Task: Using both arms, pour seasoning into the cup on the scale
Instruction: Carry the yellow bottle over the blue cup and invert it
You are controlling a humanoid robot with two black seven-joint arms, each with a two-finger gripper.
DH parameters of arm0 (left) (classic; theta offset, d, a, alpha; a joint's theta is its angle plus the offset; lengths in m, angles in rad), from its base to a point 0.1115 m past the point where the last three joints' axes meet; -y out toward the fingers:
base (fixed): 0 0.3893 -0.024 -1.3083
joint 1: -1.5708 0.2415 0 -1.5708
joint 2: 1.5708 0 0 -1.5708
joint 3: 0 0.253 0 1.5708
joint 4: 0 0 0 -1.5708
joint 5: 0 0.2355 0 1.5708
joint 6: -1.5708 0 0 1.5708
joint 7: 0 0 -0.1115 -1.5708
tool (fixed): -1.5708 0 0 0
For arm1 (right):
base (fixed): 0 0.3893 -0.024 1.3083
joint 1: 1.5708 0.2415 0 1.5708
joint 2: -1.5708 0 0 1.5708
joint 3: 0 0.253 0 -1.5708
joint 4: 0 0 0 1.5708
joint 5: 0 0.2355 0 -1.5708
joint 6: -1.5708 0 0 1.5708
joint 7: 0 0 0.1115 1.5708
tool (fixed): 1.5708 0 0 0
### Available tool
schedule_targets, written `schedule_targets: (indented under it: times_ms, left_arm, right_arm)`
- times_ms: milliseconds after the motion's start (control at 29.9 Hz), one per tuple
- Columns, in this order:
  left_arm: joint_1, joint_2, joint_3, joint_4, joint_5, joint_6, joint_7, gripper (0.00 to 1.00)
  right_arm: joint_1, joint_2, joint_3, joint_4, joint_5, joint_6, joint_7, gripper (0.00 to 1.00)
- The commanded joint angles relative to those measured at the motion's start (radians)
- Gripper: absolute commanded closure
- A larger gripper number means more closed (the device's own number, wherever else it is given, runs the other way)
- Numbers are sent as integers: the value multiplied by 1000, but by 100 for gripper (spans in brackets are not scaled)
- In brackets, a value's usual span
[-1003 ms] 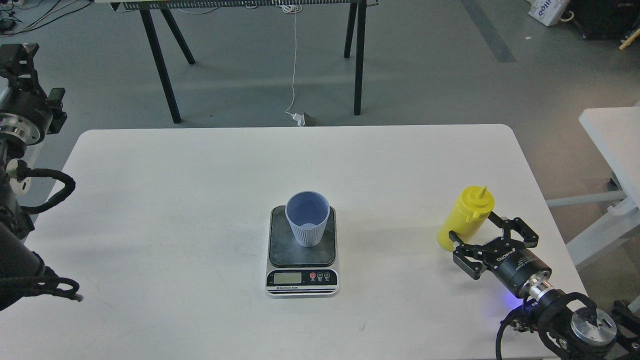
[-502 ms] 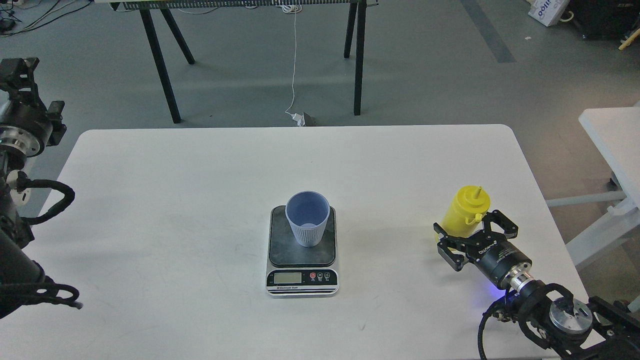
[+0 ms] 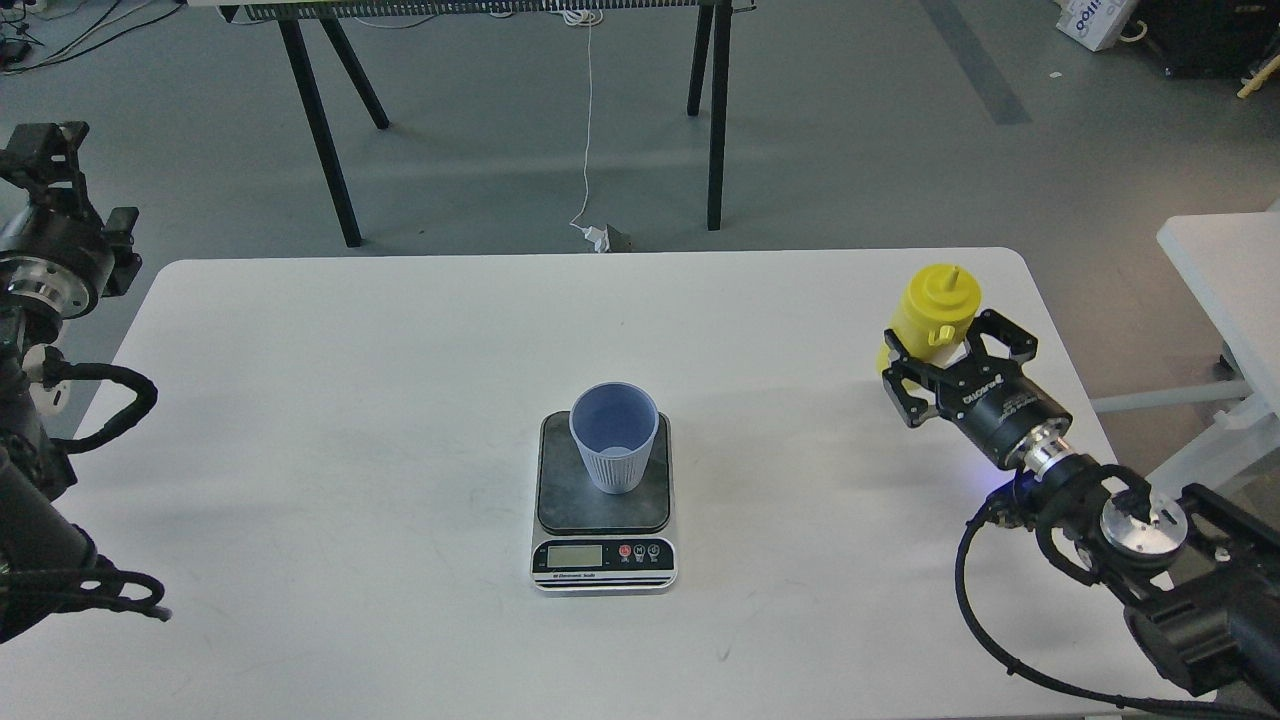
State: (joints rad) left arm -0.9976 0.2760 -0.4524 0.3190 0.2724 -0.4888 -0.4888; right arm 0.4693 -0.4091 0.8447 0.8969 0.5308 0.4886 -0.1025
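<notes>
Cup [image 3: 614, 437] upright on scale [image 3: 604, 500]; right claw [image 3: 945, 362] grips seasoning bottle [image 3: 932, 307]; left claw [image 3: 40, 150] unclear.

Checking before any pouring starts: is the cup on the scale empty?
Empty, as far as it shows: the cup stands upright on the scale, its bare blue floor visible.

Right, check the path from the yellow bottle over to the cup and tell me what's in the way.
Nothing visible is in the way. The bottle sits in the right claw near the table's right edge, and only bare white table lies between it and the cup, which stands upright and open on the scale. The left claw is far off to the left.
</notes>
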Motion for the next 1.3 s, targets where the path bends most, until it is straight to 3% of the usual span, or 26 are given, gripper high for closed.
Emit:
schedule_targets:
  times_ms: [0, 201, 535, 769, 1137, 1271]
  left_arm:
    - [1, -6, 1, -1, -24, 0, 0, 1]
    - [-10, -9, 1, -3, -62, 0, 0, 1]
    - [-6, -11, 4, -6, -111, 0, 0, 0]
    - [-1, -30, 3, -6, -113, 0, 0, 1]
    - [22, -57, 17, -6, -110, 0, 0, 0]
    - [28, -57, 17, -6, -110, 0, 0, 0]
  right_arm:
    - [266, -31, -7, -68, -202, 0, 0, 98]
    - [601, 103, -62, -194, -716, 0, 0, 98]
    - [700, 225, -176, -129, -1277, 0, 7, 99]
    - [715, 225, -289, -36, -1518, 0, 43, 98]
    - [712, 271, -360, -29, -1735, -8, 86, 99]
    - [707, 309, -410, -36, -1741, -68, 87, 98]
